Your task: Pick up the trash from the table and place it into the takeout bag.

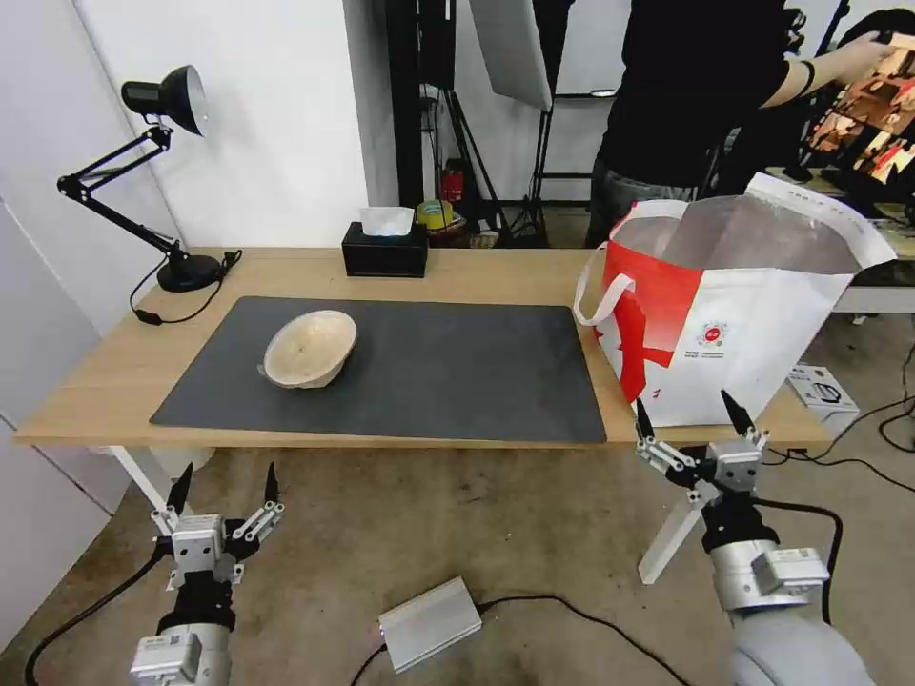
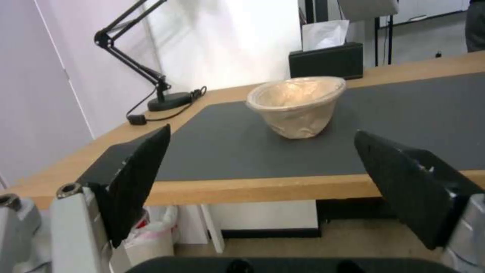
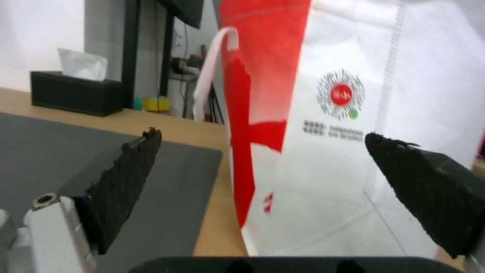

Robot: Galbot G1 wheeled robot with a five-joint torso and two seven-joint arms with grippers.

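A beige shallow bowl [image 1: 309,349] [image 2: 297,104] rests on the dark grey mat [image 1: 400,367] of the light-wood table [image 1: 124,367], left of centre. The red-and-white takeout bag [image 1: 734,305] [image 3: 328,132] stands open at the table's right end, foil lining showing. My left gripper [image 1: 227,488] [image 2: 263,170] hangs open in front of the table's left part, facing the bowl. On the other side, my right gripper [image 1: 688,412] [image 3: 263,167] is open just in front of the bag's lower front face, empty.
A black tissue box [image 1: 385,250] sits at the table's back edge and a black desk lamp [image 1: 162,171] at the back left. A silver box [image 1: 429,624] with a cable lies on the floor between my arms. A person stands behind the bag.
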